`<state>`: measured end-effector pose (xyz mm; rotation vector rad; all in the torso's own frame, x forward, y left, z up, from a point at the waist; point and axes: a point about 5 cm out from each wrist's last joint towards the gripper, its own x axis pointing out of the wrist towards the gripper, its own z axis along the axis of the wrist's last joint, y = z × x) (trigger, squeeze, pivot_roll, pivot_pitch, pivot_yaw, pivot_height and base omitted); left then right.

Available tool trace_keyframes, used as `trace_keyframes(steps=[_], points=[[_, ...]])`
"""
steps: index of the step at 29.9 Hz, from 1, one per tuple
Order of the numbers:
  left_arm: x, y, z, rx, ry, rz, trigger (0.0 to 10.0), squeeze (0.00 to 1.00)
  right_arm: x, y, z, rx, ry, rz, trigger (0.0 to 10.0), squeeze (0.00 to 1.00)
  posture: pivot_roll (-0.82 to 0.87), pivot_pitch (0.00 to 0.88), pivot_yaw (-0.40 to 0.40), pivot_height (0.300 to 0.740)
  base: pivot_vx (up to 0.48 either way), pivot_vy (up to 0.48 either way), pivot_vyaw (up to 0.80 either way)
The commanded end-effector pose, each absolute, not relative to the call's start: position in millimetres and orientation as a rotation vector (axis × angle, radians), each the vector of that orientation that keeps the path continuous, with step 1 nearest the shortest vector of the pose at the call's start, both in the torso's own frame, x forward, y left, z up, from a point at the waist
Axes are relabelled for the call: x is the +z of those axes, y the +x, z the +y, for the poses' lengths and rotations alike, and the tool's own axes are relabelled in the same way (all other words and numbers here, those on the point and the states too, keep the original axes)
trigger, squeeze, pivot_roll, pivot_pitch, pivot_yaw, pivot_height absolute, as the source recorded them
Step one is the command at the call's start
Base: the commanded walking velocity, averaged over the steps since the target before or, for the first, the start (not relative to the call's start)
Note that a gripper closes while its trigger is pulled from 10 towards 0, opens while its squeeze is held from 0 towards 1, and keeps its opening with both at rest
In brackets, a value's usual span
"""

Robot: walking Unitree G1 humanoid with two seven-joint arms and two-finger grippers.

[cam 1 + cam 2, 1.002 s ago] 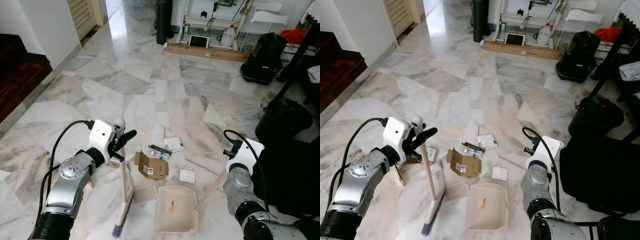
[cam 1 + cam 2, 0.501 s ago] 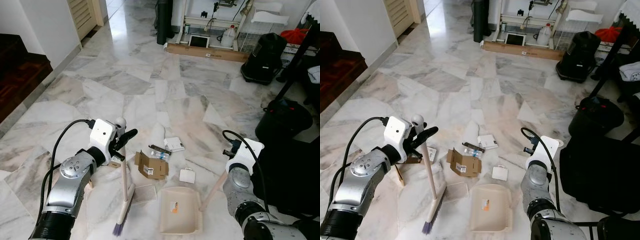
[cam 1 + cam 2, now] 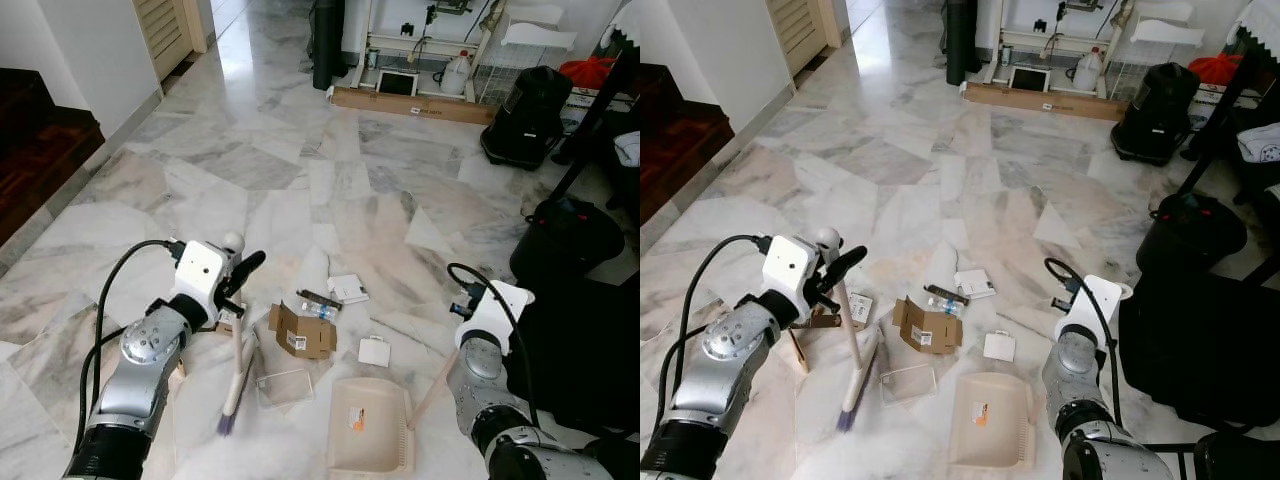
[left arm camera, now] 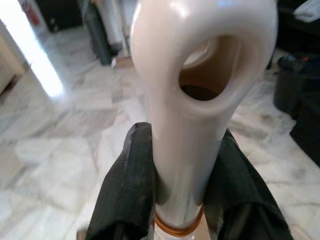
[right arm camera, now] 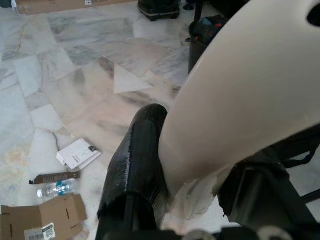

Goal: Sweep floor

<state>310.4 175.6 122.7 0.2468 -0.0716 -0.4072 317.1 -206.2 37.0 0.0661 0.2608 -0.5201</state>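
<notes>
My left gripper (image 3: 238, 287) is shut on the upper part of a cream broom handle (image 3: 240, 345); its black fingers (image 4: 127, 185) clamp both sides. The brush head (image 3: 228, 418) is on the floor, blurred, left of a clear plastic box (image 3: 283, 386). The right gripper (image 5: 185, 165) is shut on the slanted handle of a beige dustpan (image 3: 372, 440), which lies flat near the front. Litter lies between them: an opened cardboard box (image 3: 300, 332), a small water bottle (image 3: 318, 311), a white booklet (image 3: 348, 288) and a white square card (image 3: 375, 351).
Black bags (image 3: 572, 240) crowd the right side, with a black vacuum cleaner further back. A long cardboard carton (image 3: 415, 103) lies across the far floor before white shelving. Dark wooden steps (image 3: 35, 150) are at the left. Marble floor stretches ahead.
The broom head has swung left and back from the dustpan. The dustpan has slid a little to the right and nearer to me.
</notes>
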Motion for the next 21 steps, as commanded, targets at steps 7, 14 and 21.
trace_keyframes(steps=[7,14,21], points=[[105.5,316.9,179.2,-0.333,0.244,-0.069,10.0,0.00,31.2,311.9,-206.2,-0.530,0.059,0.278,10.0,0.00,0.07,0.078,-0.033,0.740,0.000,0.000,0.00],[97.6,322.6,176.3,-0.295,0.245,-0.076,10.0,0.00,30.8,311.8,-205.7,-0.527,0.060,0.281,10.0,0.00,0.05,0.085,-0.038,0.740,0.000,0.000,0.00],[95.5,329.9,168.8,-0.324,0.181,-0.060,10.0,0.00,30.0,311.3,-205.4,-0.527,0.059,0.285,10.0,0.00,0.04,0.084,-0.037,0.740,0.000,0.000,0.00]])
